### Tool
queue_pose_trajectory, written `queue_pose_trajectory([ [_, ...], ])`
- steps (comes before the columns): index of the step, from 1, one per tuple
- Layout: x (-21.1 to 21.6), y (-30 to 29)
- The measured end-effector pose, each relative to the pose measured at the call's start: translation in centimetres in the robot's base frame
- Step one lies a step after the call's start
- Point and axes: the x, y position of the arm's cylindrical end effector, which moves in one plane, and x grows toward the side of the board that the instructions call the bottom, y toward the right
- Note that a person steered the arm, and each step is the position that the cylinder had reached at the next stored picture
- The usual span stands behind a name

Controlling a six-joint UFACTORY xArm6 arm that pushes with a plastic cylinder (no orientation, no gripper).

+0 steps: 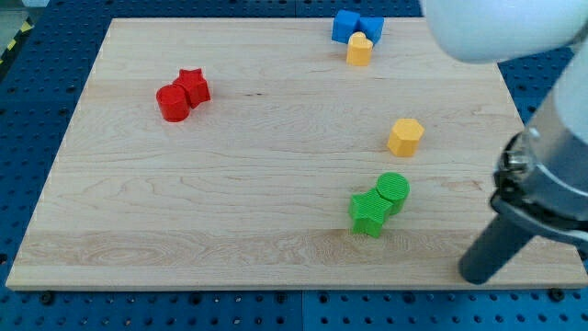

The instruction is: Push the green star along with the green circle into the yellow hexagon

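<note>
The green star (pixel 368 212) lies low and right of the board's middle, touching the green circle (pixel 393 190) just up and to its right. The yellow hexagon (pixel 405 136) sits a short gap above the green circle. My tip (pixel 475 274) is at the board's bottom right, below and to the right of the green pair, apart from both.
A red star (pixel 194 85) and a red circle (pixel 172 103) touch at the upper left. Two blue blocks (pixel 356 26) and a yellow heart (pixel 359 50) sit at the view's top edge. The wooden board (pixel 230 202) rests on a blue perforated table. The arm body covers the right side.
</note>
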Motion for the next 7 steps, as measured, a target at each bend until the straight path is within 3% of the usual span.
queue_pose_trajectory([
  [3, -1.8, -10.4],
  [7, -2.7, -9.8],
])
